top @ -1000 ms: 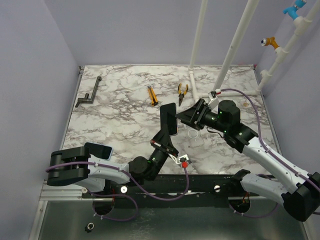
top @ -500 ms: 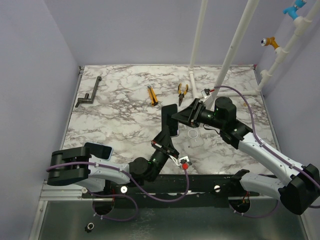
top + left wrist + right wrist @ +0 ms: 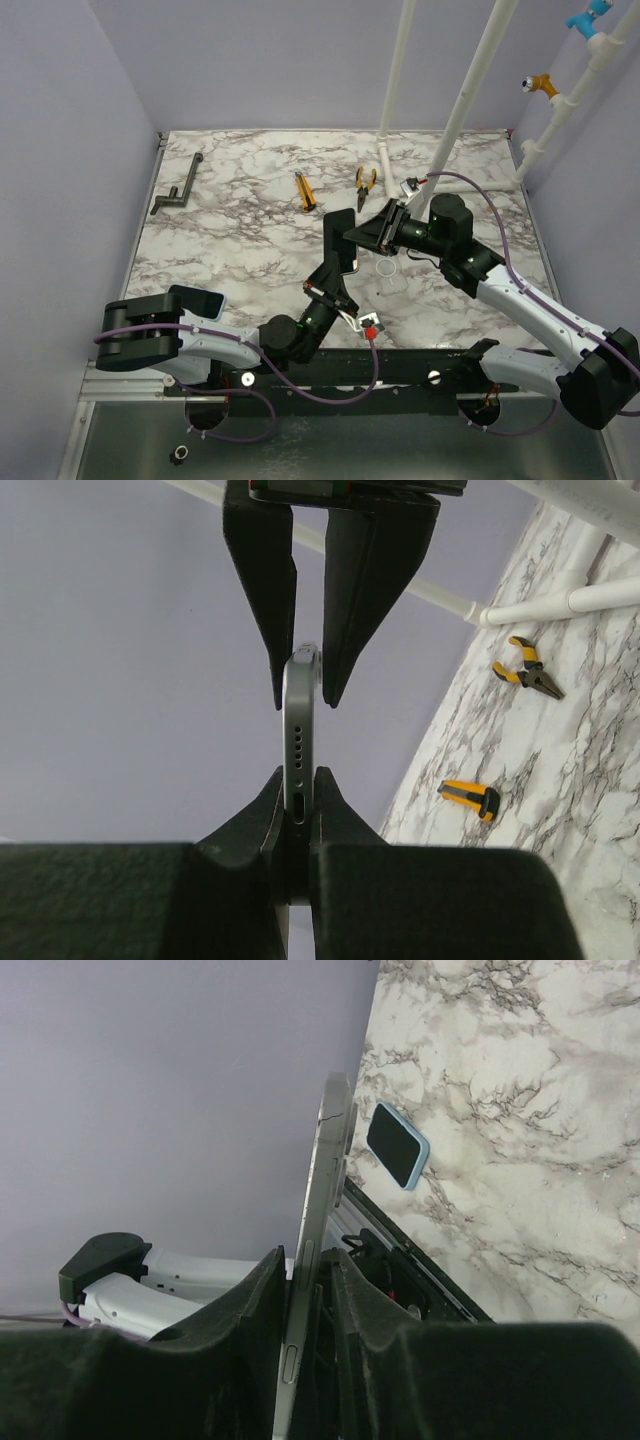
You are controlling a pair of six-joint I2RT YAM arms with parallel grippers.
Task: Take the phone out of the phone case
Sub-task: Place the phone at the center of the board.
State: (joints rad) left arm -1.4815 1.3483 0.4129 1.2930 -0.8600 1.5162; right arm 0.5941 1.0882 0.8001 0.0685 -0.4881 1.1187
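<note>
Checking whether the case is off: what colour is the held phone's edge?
Silver-grey; the phone shows best in left wrist view.

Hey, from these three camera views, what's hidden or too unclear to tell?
The phone face: edge-on in both wrist views, small and dark from the top.
The right fingers: pressing the phone or merely straddling it? Shadowed gaps, right wrist view.
The blue case on the table: empty or not? Only a dark face shows, tiny in top view.
The white ring: too small to identify, top view.
</note>
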